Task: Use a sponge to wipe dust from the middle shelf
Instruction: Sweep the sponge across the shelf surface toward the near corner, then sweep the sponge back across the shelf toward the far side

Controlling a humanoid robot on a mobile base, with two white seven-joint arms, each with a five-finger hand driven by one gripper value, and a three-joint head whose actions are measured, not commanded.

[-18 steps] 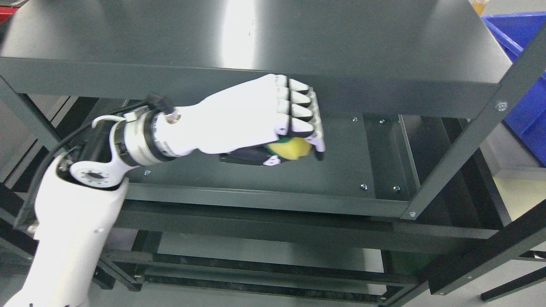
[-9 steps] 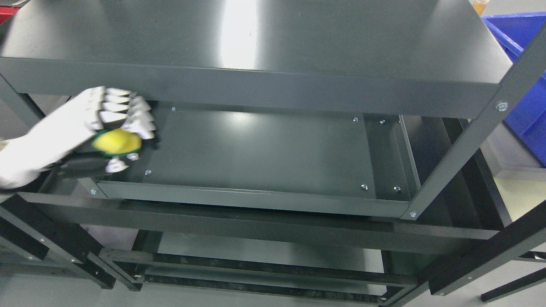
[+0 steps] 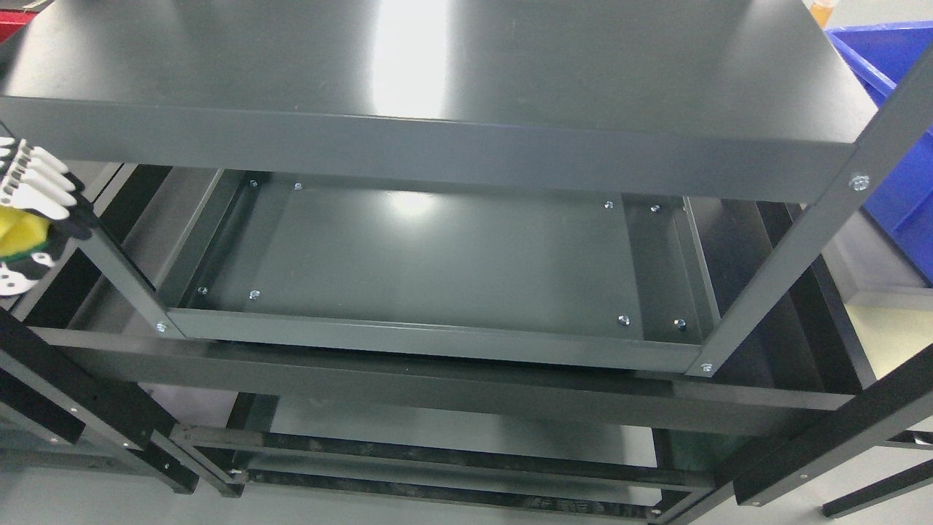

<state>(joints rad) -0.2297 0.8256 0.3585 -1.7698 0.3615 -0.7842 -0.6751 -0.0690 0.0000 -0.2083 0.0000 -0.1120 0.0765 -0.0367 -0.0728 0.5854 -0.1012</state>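
I watch the left hand [image 3: 25, 211] clear the rack altogether. A second ago it was deep over the middle shelf [image 3: 444, 255], near the centre-right of the panel with the sponge [image 3: 20, 235] pressed under it; half a second ago it was sweeping across the shelf's left end; now it sits outside the left front upright [image 3: 120, 277], cut off by the picture's left edge. The shelf panel is bare from its left rim to its right rim, with only the screw heads at its corners showing. I can't make out dust on the dark metal either way, so I can't confirm the surface is clean.

My reading is that one full stroke from right to left has just ended and the hand has carried the sponge off the left end of the shelf. That either closes the wiping or sets up another pass; from this view alone I can't say which, and I'd want a look at the back edge under the top shelf [image 3: 437, 65], which is shadowed.

The hand itself shows only in part: white fingers [image 3: 33, 186] curled over the top of the yellow sponge, a thumb tip below it, so it has the sponge clasped between them. The sponge is off the shelf, held in the air just left of the upright, touching nothing but the hand as far as I can see. The right arm is nowhere in the picture.
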